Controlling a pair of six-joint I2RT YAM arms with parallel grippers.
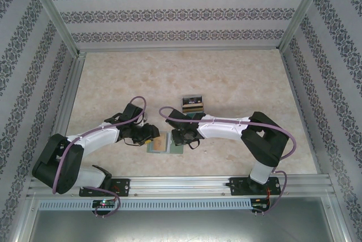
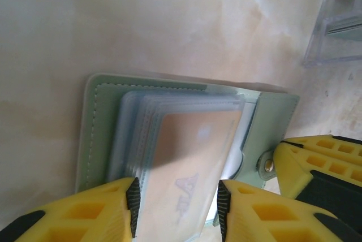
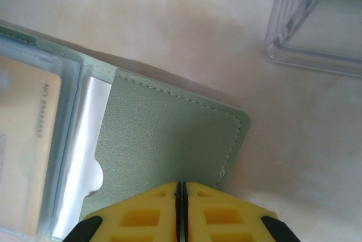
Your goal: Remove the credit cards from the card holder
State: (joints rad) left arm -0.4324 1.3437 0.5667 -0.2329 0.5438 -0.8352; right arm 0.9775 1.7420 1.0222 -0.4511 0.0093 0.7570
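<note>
The sage-green stitched card holder (image 3: 164, 140), pinched by the shut right claw (image 3: 180, 197), bares a tan card (image 2: 192, 146) marked "NO." between parted jaws of the left claw (image 2: 176, 211), hold unclear.

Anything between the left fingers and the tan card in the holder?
Yes. The tan card lies inside a clear plastic sleeve of the card holder; the left fingers straddle it, sleeve film over its face.

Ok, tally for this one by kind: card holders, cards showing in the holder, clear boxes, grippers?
card holder: 1
tan card in its sleeve: 1
clear box: 1
grippers: 2, the left gripper and the right gripper
Total: 5
</note>
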